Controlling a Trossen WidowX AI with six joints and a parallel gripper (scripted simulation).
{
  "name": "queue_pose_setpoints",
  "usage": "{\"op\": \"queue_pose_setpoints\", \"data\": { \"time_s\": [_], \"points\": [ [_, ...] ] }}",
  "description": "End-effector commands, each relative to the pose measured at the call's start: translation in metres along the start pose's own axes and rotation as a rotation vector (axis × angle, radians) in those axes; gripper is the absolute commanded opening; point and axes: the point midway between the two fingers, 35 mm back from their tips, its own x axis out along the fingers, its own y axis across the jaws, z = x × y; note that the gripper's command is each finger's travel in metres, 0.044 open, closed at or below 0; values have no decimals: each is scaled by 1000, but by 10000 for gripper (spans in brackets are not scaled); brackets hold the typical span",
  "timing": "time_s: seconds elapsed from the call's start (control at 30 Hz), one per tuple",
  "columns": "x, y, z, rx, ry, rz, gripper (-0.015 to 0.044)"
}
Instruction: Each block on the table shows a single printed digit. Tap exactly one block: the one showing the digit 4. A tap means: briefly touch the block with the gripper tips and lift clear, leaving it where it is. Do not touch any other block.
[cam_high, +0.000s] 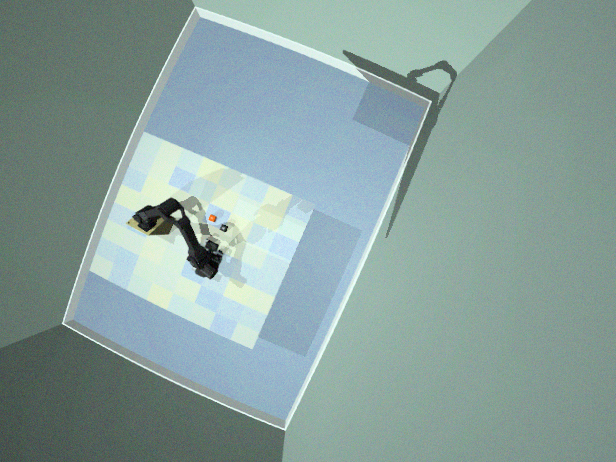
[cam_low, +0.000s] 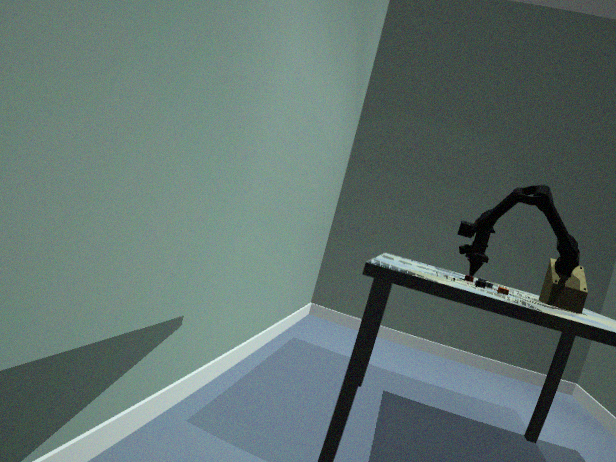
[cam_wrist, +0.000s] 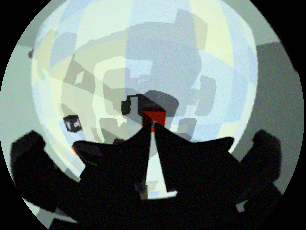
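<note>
The red block (cam_low: 469, 278) (cam_wrist: 155, 117) sits on the table below my gripper (cam_low: 471, 273) (cam_wrist: 152, 125). The gripper points down with its tips together, at the top of the red block; whether they touch it is hard to tell. Nothing shows held between them. No digit is readable on the red block, which the arm hides in the top view. A dark block (cam_high: 224, 228) (cam_low: 480, 283) (cam_wrist: 72, 123) stands apart, with a pale mark that I cannot read. An orange block (cam_high: 213, 218) (cam_low: 503, 290) stands beyond it, nearer the arm's base, its digit unreadable.
The arm's tan base (cam_high: 161, 228) (cam_low: 565, 295) stands on the patchwork-coloured table top (cam_high: 160, 295). The dark and orange blocks lie between the red block and the base in the exterior view. Arm shadows fall across the table.
</note>
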Motion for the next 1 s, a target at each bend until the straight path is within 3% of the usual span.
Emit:
{"op": "queue_pose_setpoints", "data": {
  "time_s": [0.0, 0.2, 0.3, 0.47, 0.73, 0.97],
  "points": [
    [6, -1, -5, 14, 13, 7, 20],
    [6, -1, -5, 14, 13, 7, 20],
    [-20, -2, -4, 12, 12, 5, 20],
    [-24, -2, -5, 14, 13, 6, 20],
    [-57, 94, -11, 15, 15, -7, 230],
    [-87, 187, -51, 16, 15, -3, 400]
  ]
}}
